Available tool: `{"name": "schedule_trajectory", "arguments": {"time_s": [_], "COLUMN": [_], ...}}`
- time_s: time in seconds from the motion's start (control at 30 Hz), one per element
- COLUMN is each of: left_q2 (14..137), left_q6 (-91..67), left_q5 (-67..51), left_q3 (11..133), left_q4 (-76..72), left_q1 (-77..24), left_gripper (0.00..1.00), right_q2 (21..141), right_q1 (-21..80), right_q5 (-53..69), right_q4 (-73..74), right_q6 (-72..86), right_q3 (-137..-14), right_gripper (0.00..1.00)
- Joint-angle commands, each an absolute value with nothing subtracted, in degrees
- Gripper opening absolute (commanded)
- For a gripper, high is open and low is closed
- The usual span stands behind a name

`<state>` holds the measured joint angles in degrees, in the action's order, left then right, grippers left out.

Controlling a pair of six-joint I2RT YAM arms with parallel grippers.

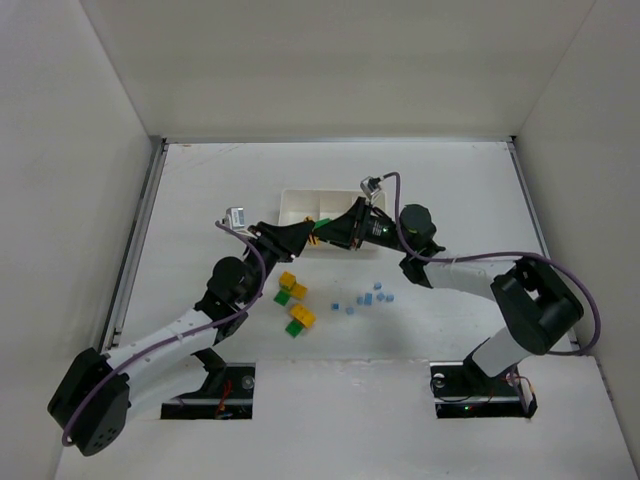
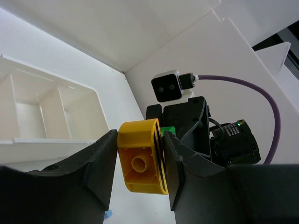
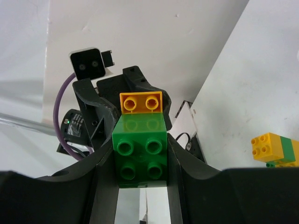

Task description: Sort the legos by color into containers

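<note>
A joined yellow-green pair hangs in the air in front of the white tray [image 1: 298, 197], between my two grippers. The right gripper [image 3: 140, 163] is shut on the green brick [image 3: 140, 151], whose studs face the right wrist camera. The yellow brick [image 2: 140, 161] is stuck to its far end, and my left gripper [image 2: 140, 163] is shut on it with both fingers against its sides; a sliver of the green brick [image 2: 168, 130] shows behind. From above, the left gripper [image 1: 306, 238] and the right gripper [image 1: 328, 236] meet tip to tip. The tray's compartments [image 2: 28, 119] look empty.
Two more yellow-green clusters [image 1: 291, 287] [image 1: 300, 319] lie on the table in front of the left arm. Several tiny light blue pieces [image 1: 368, 298] are scattered to their right. White walls enclose the table on three sides.
</note>
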<state>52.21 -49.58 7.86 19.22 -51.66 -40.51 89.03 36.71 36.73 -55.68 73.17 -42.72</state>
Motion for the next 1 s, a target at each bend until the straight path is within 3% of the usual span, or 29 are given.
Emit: {"name": "schedule_trajectory", "arguments": {"time_s": [0.0,0.2,0.3,0.47,0.67,0.97], "left_q2": [52.1,51.8,51.2,50.0,49.6,50.4], "left_q6": [-50.6,-50.6,-50.6,-50.7,-50.9,-51.3], "left_q5": [7.6,8.0,8.0,8.0,7.9,8.0], "left_q3": [19.5,19.1,19.0,19.0,18.9,18.6], "left_q4": [-57.5,-56.0,-54.9,-53.8,-52.4,-52.3], "left_q1": [-41.0,-40.7,-40.6,-40.3,-40.2,-39.9], "left_gripper": [0.25,0.17,0.16,0.16,0.16,0.15], "right_q2": [89.6,88.4,88.2,89.3,90.7,91.5], "right_q1": [36.7,36.0,35.4,34.1,33.6,33.9], "right_q5": [36.0,34.9,34.6,34.3,34.8,35.9], "right_q4": [-61.8,-62.1,-62.1,-62.9,-65.1,-65.3], "right_q6": [74.9,73.9,73.4,73.3,74.2,74.1], "right_q3": [-42.3,-41.7,-41.6,-41.3,-41.5,-41.8], "right_gripper": [0.45,0.66,0.69,0.67,0.52,0.49]}}
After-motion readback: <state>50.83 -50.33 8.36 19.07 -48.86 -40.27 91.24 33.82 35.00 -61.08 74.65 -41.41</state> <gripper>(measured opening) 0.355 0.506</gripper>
